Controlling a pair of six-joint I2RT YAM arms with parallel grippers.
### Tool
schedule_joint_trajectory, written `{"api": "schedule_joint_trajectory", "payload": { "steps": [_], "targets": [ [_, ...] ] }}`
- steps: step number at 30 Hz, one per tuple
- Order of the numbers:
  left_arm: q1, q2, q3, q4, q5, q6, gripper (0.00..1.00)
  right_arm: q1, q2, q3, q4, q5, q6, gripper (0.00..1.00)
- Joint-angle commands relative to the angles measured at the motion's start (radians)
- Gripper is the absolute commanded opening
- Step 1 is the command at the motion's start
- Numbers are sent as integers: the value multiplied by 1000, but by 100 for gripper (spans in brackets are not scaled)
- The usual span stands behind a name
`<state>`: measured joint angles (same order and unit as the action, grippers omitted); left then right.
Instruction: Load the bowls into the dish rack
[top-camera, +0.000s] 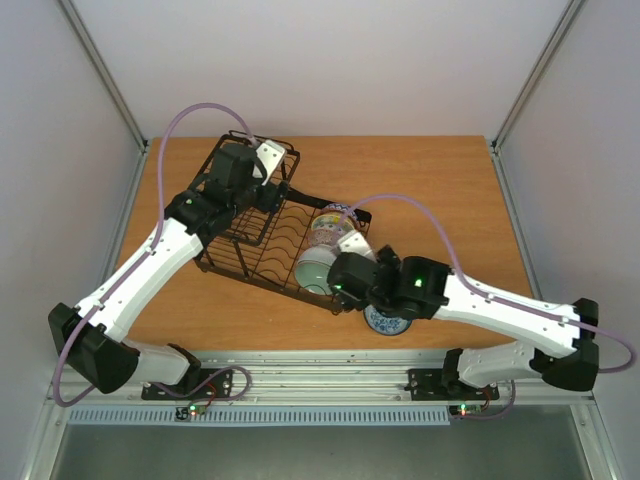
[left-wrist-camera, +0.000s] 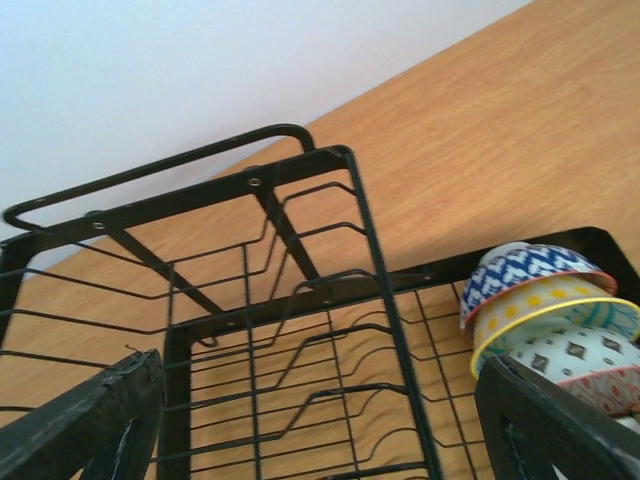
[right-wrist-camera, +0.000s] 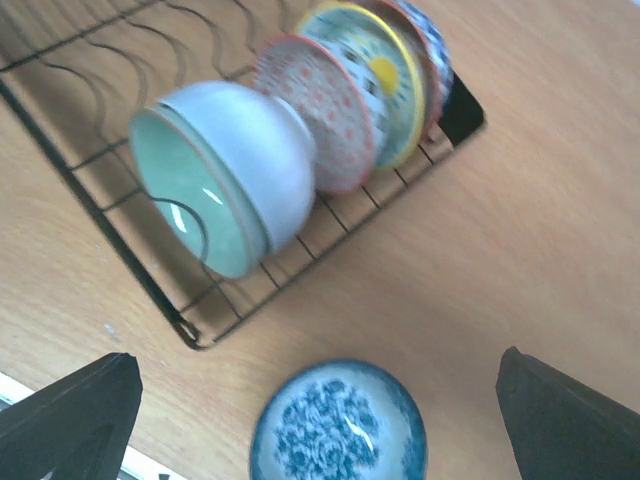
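Note:
The black wire dish rack (top-camera: 255, 240) lies left of centre on the wooden table. Several bowls stand on edge at its right end: pale green (right-wrist-camera: 215, 180), red-and-white (right-wrist-camera: 315, 110), yellow-centred (right-wrist-camera: 375, 75) and a blue-and-white one (left-wrist-camera: 525, 270). A blue patterned bowl (right-wrist-camera: 338, 425) sits upright on the table just outside the rack's near corner (top-camera: 387, 322). My right gripper (right-wrist-camera: 320, 420) is open above it, its fingers (right-wrist-camera: 70, 420) wide apart and empty. My left gripper (left-wrist-camera: 320, 440) is open and empty above the rack's dividers, near the raised basket end (top-camera: 265, 160).
The rack's handle bar (left-wrist-camera: 150, 175) and curved dividers (left-wrist-camera: 330, 340) lie under my left gripper. The table's near edge (top-camera: 320, 355) is close behind the blue bowl. Metal frame posts (top-camera: 105, 80) stand at the back corners.

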<state>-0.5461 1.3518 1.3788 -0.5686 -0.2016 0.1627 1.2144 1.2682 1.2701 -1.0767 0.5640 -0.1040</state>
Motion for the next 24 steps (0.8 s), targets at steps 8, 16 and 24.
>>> {"api": "schedule_joint_trajectory", "payload": {
  "steps": [8,16,24],
  "targets": [
    [-25,47,50,-67,324,-20,83,-216,-235,-270,-298,-121,679,91],
    [-65,69,55,-73,329,-12,83,-393,-380,-536,-51,-368,631,86],
    [-75,72,53,-74,318,-6,83,-407,-297,-636,133,-421,627,60]
  ]
}}
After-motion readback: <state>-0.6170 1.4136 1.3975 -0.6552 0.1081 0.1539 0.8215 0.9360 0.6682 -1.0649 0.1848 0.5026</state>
